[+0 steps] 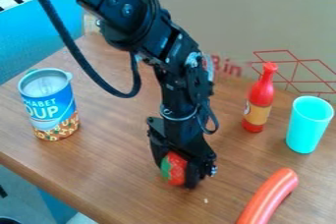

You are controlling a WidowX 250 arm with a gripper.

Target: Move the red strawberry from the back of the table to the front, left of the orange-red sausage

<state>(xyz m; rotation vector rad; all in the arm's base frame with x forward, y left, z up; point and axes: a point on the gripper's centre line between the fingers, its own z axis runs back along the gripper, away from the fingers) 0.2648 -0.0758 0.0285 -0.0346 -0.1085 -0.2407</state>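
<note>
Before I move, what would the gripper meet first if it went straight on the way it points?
Most likely the wooden tabletop, under the gripper and the toy strawberry it holds; any gap is hard to judge.

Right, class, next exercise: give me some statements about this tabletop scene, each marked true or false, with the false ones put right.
1. The pincer holds a red and green toy. True.
2. The soup can lies on its side. False: it stands upright.
3. The red bottle stands beside the turquoise cup. True.
4. The curved orange-red piece is inside the cup. False: it lies on the wooden table.
</note>
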